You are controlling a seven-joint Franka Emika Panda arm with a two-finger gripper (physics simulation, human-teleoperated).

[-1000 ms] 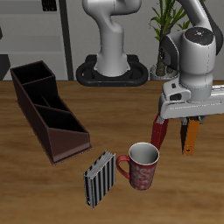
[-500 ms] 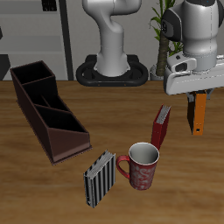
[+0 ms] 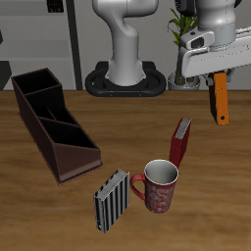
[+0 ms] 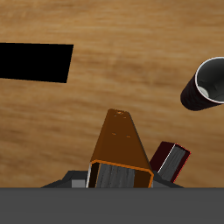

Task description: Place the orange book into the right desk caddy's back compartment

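My gripper [image 3: 219, 82] is shut on the orange book [image 3: 222, 100] and holds it upright, high above the table, well away from the caddy. In the wrist view the orange book [image 4: 121, 144] hangs from my fingers over the wood. The right desk caddy [image 3: 51, 123], a long dark brown box with dividers, lies across the table from the gripper. Its back compartment [image 3: 33, 82] is the rectangular section at the end nearest the robot's base, and it looks empty.
A dark red book [image 3: 181, 141] stands on the table below the gripper, also in the wrist view [image 4: 170, 161]. A red patterned mug [image 3: 160, 184] and a grey-and-black striped book [image 3: 111, 200] stand near the table's front edge. The mug's rim shows in the wrist view [image 4: 207, 84].
The gripper has lifted the orange book from table level beside the dark red book to well above it. The dark red book, mug and striped book have stayed put.
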